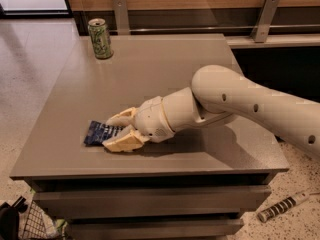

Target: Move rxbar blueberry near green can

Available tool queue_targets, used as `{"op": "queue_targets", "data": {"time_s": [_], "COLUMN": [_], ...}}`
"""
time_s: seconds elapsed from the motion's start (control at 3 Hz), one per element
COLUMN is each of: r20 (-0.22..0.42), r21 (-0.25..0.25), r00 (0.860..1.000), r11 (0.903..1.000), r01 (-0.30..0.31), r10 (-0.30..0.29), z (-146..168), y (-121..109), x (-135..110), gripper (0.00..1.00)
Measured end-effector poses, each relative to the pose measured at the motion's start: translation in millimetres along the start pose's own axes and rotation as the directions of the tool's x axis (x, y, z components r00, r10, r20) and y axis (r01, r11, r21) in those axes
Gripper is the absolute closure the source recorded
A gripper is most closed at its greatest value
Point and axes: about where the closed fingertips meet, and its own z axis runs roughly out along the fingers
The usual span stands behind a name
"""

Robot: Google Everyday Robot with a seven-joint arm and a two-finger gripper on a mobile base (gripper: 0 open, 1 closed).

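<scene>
Claw (108, 133) low over front-left part of surface (165, 69), fingers shut. Blue snack bar (96, 132) lies flat on surface, its right end between the two fingers (124, 142), left end poking out past fingertips. Fingers and bar in contact; bar gripped. Arm (240, 99) reaches in from right. Green can (100, 39) upright at far-left corner, well apart from bar.

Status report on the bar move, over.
Gripper down at right end of rxbar blueberry. Green can upright, far corner. Nothing between them.
</scene>
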Motion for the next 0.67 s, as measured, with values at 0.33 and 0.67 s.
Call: {"op": "queue_targets", "data": {"time_s": [0.33,0.67], "r20": [-0.011,-0.061], "r21": [0.011,0.028], "r00": [1.000,0.998], "r11": [0.9999,0.9996], "r01": [-0.004,-0.001], "r10": [0.004,0.003], "z": [-9,-47], "y": [-8,-46], "x": [-1,-5], "gripper": [1.00,1.00]}}
